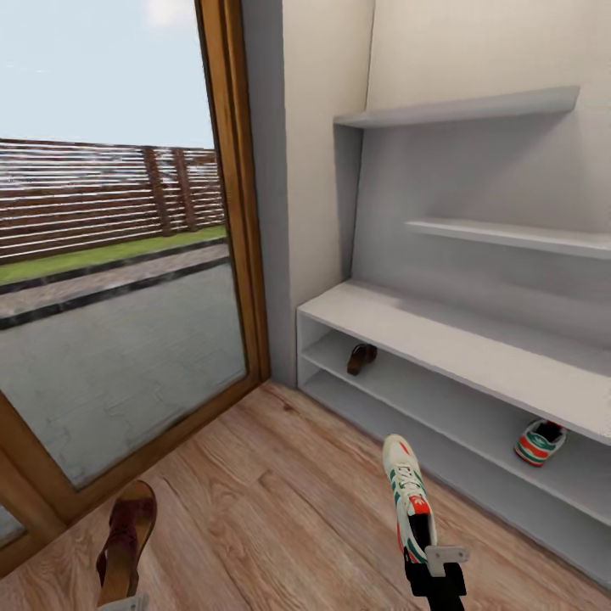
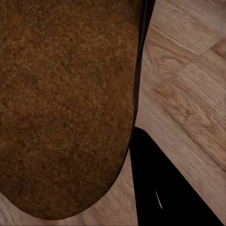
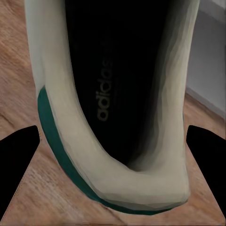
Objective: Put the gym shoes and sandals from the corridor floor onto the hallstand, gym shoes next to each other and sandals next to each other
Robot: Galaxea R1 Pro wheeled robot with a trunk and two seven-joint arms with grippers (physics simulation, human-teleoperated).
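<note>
Right hand (image 1: pixel 434 567) pinching gym shoe (image 3: pixel 113 103) by heel, "adidas" inside; left hand holding brown sandal.

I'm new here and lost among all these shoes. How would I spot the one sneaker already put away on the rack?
Find the low, wide light-grey shoe rack against the wall, with its two long open shelves. On the upper shelf, towards the right end, sits a cream-white sneaker with green stripes and red-orange heel patch. The small dark brown leather sandal on that shelf lies far to the left, so colour alone tells them apart.
</note>
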